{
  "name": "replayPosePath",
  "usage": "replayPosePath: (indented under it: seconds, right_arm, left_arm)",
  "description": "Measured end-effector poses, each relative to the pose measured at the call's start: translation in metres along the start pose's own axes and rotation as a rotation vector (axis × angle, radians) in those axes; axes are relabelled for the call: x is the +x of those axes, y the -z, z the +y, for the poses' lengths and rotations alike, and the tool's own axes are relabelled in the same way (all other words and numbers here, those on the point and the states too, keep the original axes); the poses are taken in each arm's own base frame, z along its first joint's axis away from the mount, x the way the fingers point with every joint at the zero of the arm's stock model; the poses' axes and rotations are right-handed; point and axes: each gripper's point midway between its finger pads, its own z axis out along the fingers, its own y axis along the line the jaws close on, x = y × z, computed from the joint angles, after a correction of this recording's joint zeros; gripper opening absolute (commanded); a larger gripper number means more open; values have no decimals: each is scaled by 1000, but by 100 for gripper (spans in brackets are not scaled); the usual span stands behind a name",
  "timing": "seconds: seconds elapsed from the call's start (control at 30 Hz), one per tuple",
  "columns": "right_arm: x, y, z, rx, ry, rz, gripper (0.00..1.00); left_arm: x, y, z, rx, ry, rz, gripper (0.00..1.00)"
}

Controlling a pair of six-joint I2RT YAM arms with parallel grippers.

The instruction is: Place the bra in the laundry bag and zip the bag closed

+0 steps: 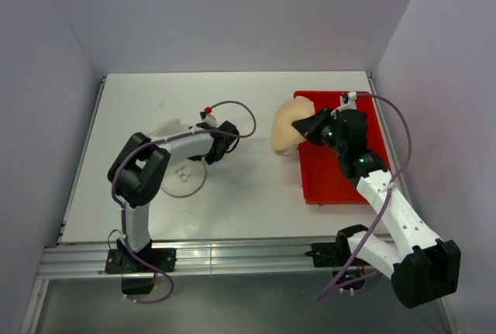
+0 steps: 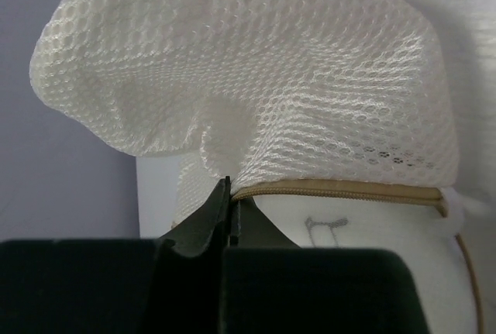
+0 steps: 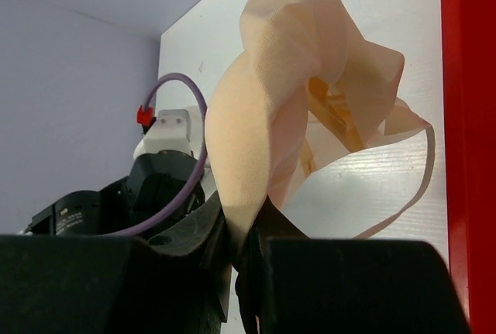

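Observation:
The laundry bag (image 1: 180,177), off-white mesh, lies on the table under my left arm. In the left wrist view its mesh flap (image 2: 256,63) is lifted above a tan zip (image 2: 341,191), with a small dark print on the face below. My left gripper (image 1: 211,154) is shut on the mesh by the zip's end (image 2: 229,194). My right gripper (image 1: 307,125) is shut on the peach bra (image 1: 285,128) and holds it up just left of the tray. In the right wrist view the bra (image 3: 287,94) hangs from the jaws (image 3: 244,225), with a strap looping right.
A red rectangular tray (image 1: 333,183) sits at the right of the white table, under my right arm; its edge shows in the right wrist view (image 3: 469,117). Grey walls close in the back and sides. A purple cable (image 1: 236,109) loops off my left wrist.

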Motion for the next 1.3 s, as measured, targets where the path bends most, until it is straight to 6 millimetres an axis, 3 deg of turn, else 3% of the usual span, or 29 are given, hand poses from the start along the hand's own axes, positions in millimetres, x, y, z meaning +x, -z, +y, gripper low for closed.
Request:
replayPosePath:
  seconds: [0.13,0.23,0.4,0.53,0.73,0.93,1.03,1.13,1.3]
  right_arm:
    - [0,0,-1,1,13,2,0]
    - [1,-2,-3,4,26,12,0]
    - [8,-9,-2,-10,34,67,0]
    - [17,-8,7,-51,36,115,0]
    - [32,-5,24,-102,57,163,0]
    - [21,11,40,-124,83,133,0]
    - [9,22,57,-157,104,102,0]
    - [-1,34,76,-215,119,78,0]
    - [6,54,96,-298,122,106,0]
  left_arm:
    - [-15,8,-6,87,55,17,0]
    - [-41,25,-4,211,154,18,0]
    - [-105,66,26,437,393,-50,0]
    - [-130,86,40,599,511,-67,0]
    - [-133,97,25,765,548,-16,0]
    - [-132,115,9,886,554,19,0]
    - [-134,129,21,930,595,7,0]
    - [-137,152,47,973,660,-32,0]
    - [-139,192,71,1027,718,-90,0]
